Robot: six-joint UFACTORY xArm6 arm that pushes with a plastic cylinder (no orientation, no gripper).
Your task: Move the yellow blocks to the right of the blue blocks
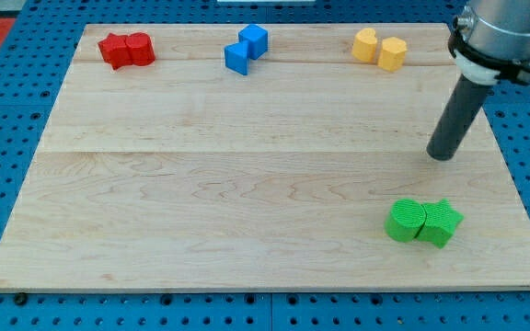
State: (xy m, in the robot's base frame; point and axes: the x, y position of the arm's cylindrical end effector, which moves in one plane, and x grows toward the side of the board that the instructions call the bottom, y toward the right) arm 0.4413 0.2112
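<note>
Two yellow blocks sit touching near the view's top right: a heart-like one (365, 45) and a hexagonal one (393, 53). Two blue blocks sit touching at the top middle: a cube (254, 39) and a second blue block (236, 58) below-left of it. The yellow pair lies to the right of the blue pair. My tip (441, 154) rests on the board at the right, below and right of the yellow blocks and apart from them.
Two red blocks (126, 50) sit touching at the top left. Two green blocks (422, 222) sit touching at the lower right, below my tip. The wooden board (247, 184) lies on a blue pegboard surface (7, 110).
</note>
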